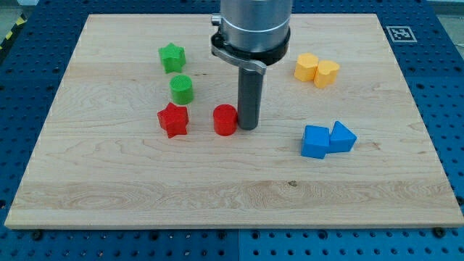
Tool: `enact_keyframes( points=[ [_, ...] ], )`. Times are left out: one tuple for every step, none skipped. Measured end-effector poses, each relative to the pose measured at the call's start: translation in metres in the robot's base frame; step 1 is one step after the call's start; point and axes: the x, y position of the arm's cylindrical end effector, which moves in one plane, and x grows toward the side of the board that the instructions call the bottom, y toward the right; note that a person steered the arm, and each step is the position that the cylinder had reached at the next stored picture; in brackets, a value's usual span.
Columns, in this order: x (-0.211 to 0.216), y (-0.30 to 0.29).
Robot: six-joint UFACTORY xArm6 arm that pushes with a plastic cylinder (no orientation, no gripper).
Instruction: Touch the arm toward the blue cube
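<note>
The blue cube lies on the wooden board at the view's right, touching a blue triangular block on its right side. My tip stands near the board's middle, well to the left of the blue cube. The tip is right beside the red cylinder, on that block's right side, touching or nearly touching it.
A red star block lies left of the red cylinder. A green cylinder and a green star lie above it. Two yellow blocks sit together at the upper right. The wooden board rests on a blue perforated table.
</note>
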Motion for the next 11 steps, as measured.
enact_keyframes(
  points=[
    [0.003, 0.002],
    [0.016, 0.012],
    [0.018, 0.013],
    [0.019, 0.013],
    [0.041, 0.013],
    [0.07, 0.033],
    [0.079, 0.078],
    [0.079, 0.115],
    [0.079, 0.128],
    [0.075, 0.118],
    [0.062, 0.099]
  ],
)
